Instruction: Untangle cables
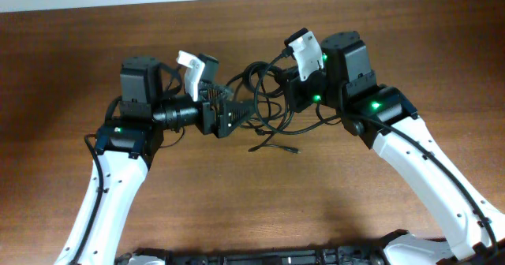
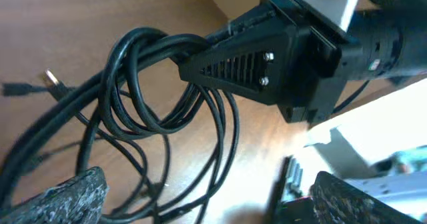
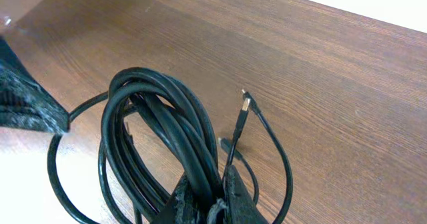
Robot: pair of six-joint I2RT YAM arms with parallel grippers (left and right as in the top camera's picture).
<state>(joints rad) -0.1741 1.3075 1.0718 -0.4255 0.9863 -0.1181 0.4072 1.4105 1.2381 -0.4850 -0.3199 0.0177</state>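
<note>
From my seat, the left gripper (image 2: 210,183) stands wide open. Its two rough pads (image 2: 67,199) are spread apart low in the left wrist view, with cords running between them. I cannot tell whether either pad touches a cord.

The cables (image 1: 264,99) hang over mid-table (image 1: 71,52), between the two arms. They are thin, round, glossy black cords, gathered into several overlapping loops that cross each other in a loose bunch. One free end trails out of the bunch toward my edge of the table and finishes in a small plug (image 1: 292,149). In the right wrist view, another end curves up and shows a short metal-tipped plug (image 3: 245,104). A similar plug (image 2: 53,81) hangs above the wood at the far left of the left wrist view.

To the right, the right gripper (image 3: 210,192) is clamped shut on the cables. Its fingers pinch a thin strand where the loops come together, and the rest of the coil arches away from its tip over the brown wood.
</note>
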